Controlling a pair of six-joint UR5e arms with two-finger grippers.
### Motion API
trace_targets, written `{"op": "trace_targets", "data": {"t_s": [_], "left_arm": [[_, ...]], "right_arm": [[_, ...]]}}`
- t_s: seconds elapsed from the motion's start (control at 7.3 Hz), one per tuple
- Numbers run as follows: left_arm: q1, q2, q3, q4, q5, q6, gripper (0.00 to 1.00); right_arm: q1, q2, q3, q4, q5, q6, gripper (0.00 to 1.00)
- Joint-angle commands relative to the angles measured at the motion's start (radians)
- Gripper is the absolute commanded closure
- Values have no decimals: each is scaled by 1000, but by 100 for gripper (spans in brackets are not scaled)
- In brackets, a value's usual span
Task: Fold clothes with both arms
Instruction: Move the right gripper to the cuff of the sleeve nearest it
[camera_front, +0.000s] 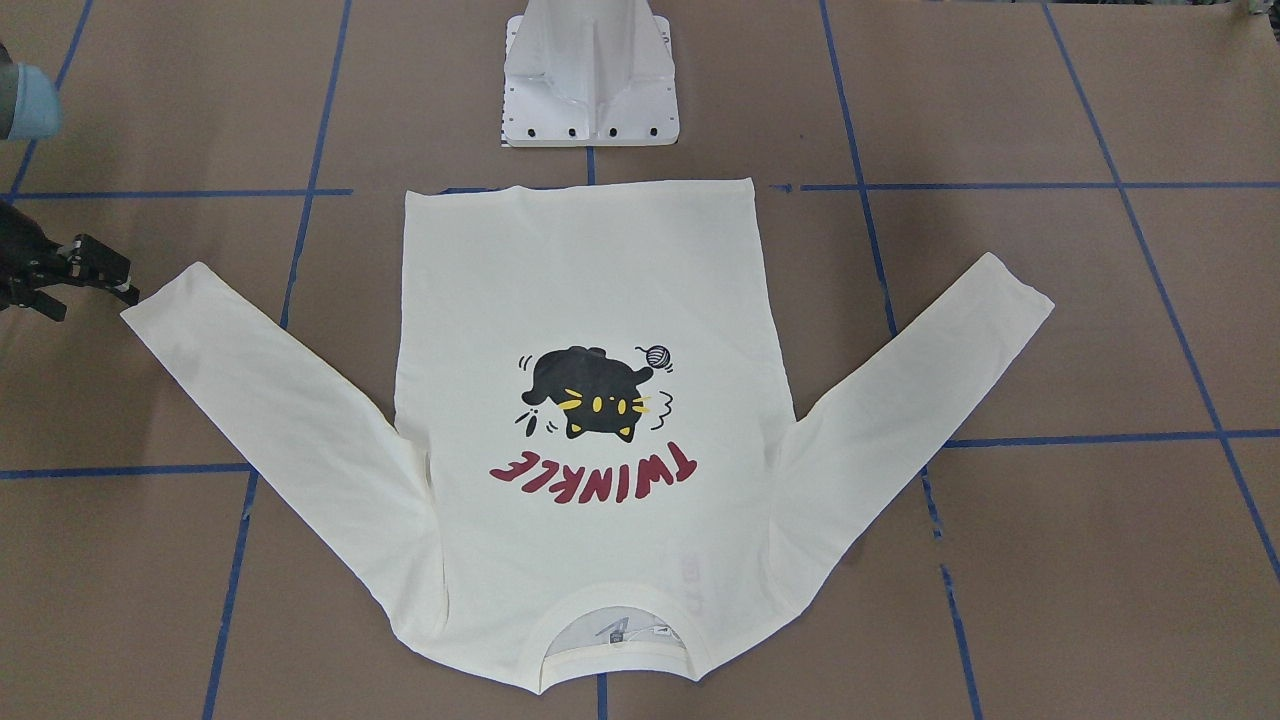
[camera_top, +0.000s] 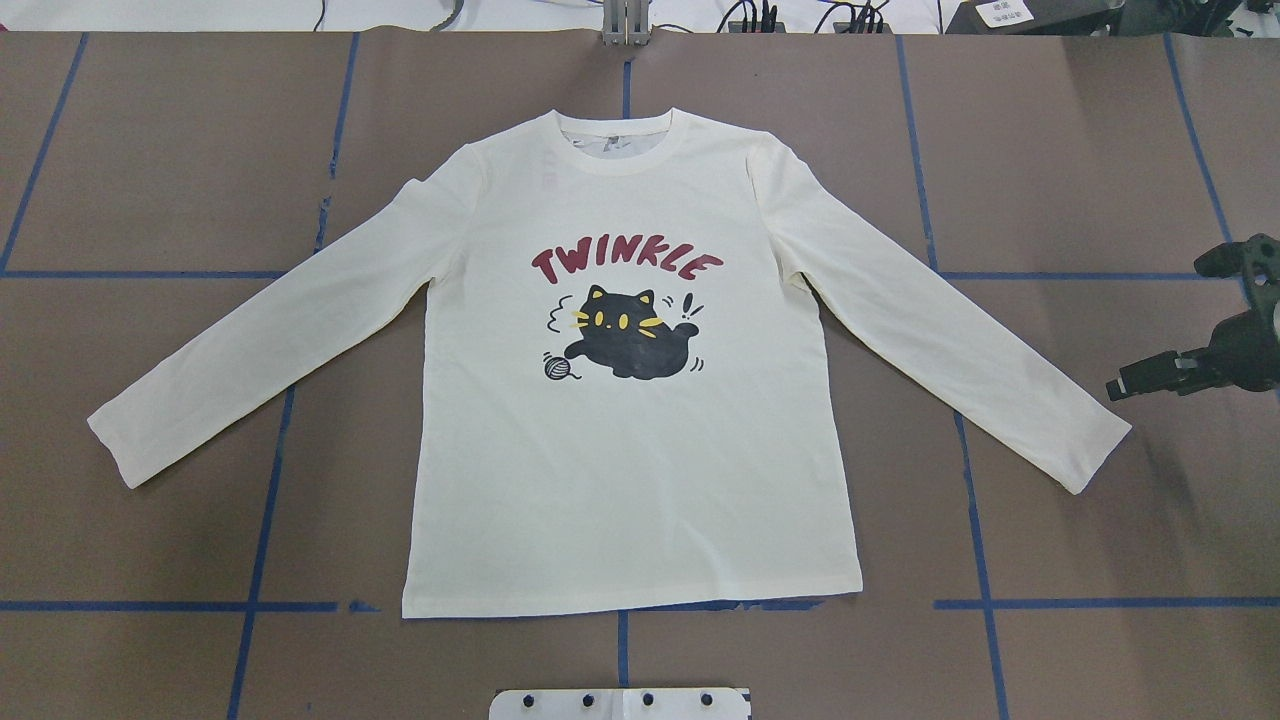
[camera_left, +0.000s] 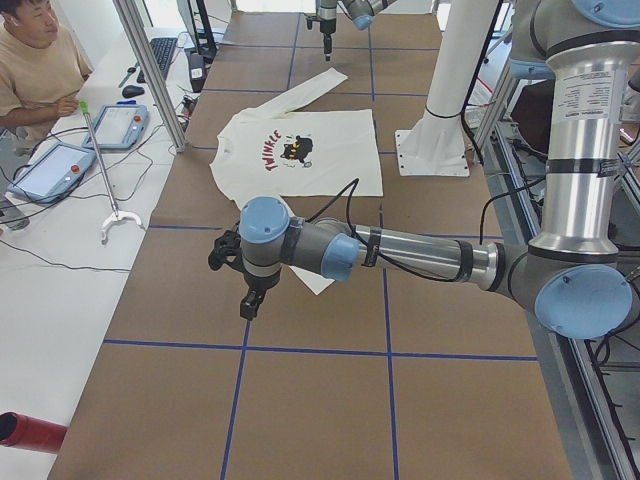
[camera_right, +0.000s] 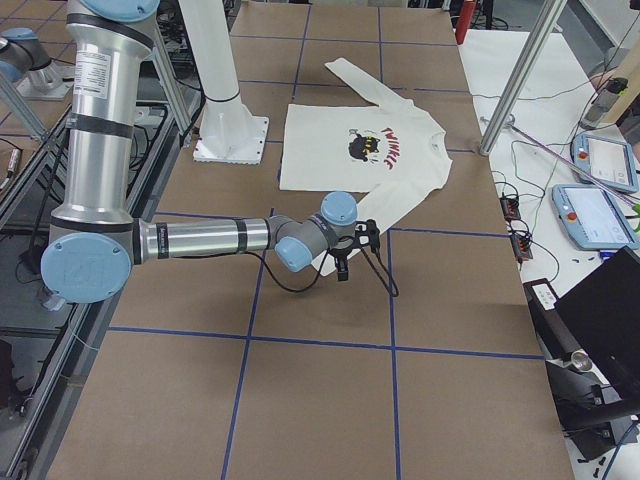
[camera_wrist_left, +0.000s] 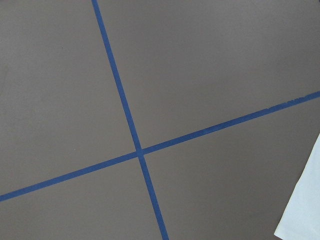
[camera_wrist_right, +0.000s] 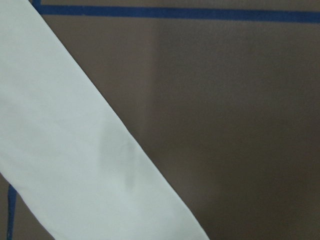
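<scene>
cream-white long-sleeved t-shirt (camera_top: 630, 470) lies flat, print up, mid-frame in the overhead view, sleeves slanting outward, collar toward the top. smooth brown table (camera_top: 150, 150) is gridded with blue tape (camera_top: 150, 606). white pedestal base (camera_top: 620, 703) sits bottom centre. right gripper (camera_top: 1130, 383) hangs near a cuff, left gripper (camera_left: 250, 300) over the table; open or closed, cannot tell.

The black two-finger right tool (camera_top: 1120, 385) is cut off by the frame edge in the overhead view, so its jaw spacing cannot be determined. The left tool (camera_left: 248, 305) appears only in the exterior left view, so its state cannot be determined either. The cream-white long-sleeved T-shirt (camera_wrist_right: 60, 140) is blurred and cropped in the right wrist view.
</scene>
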Motion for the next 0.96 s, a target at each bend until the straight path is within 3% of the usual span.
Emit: {"op": "trace_targets", "data": {"t_s": [0.0,0.41,0.55,0.69,0.82], "left_arm": [[2,0,6,-7,-9,0,0],[1,0,5,-8,-9,0,0],[1,0,6,-8,-9,0,0],[1,0,9,-13,-8,1,0],[1,2,9,-13,-6,1,0]], "right_arm": [[-63,-34,-44,95,-19,163,21],[-64,-14,-99,114,-28,163,38],[-64,-13,-102,114,-28,163,65],[-66,-4,-105,114,-28,161,86],[-66,7,-110,114,-28,161,100]]}}
